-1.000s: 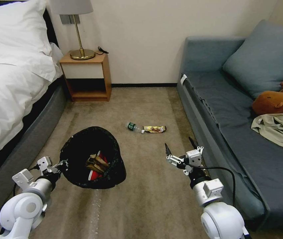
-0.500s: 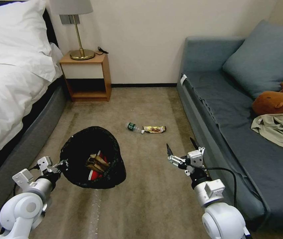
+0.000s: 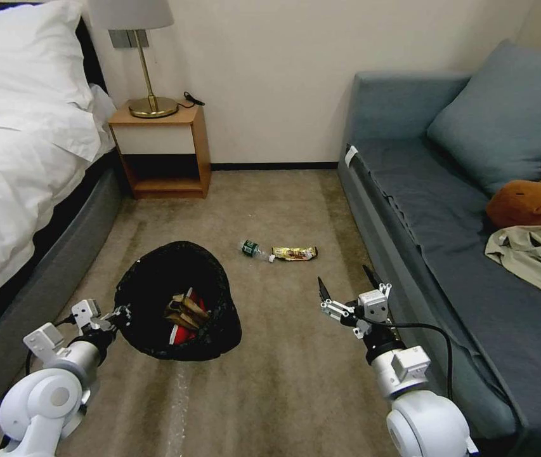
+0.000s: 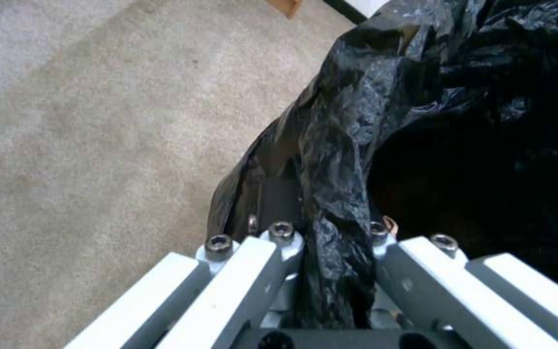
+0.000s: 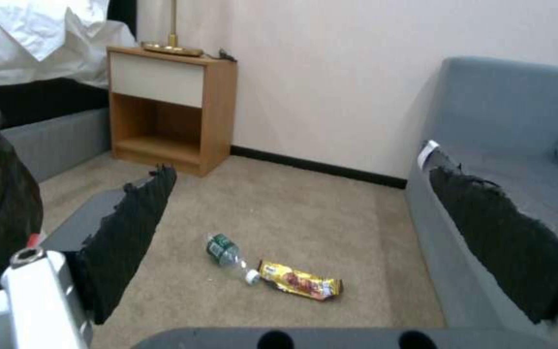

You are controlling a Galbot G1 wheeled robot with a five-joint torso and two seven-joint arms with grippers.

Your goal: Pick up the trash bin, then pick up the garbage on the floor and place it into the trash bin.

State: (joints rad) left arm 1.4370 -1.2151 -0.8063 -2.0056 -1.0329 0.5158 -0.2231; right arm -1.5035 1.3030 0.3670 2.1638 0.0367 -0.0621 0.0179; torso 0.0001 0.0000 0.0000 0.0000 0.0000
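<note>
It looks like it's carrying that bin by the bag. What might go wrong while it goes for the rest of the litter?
The left gripper is pinched on the trash bin liner's thin black plastic, which might tear or slip, spilling the litter inside. The bottle is round and touches the gold wrapper; the open right gripper could roll it away or grab both awkwardly.

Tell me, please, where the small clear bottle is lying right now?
In the head view, the bottle lies on the carpet mid-room, cap end by the gold wrapper, ahead of the trash bin and the open right gripper.
</note>
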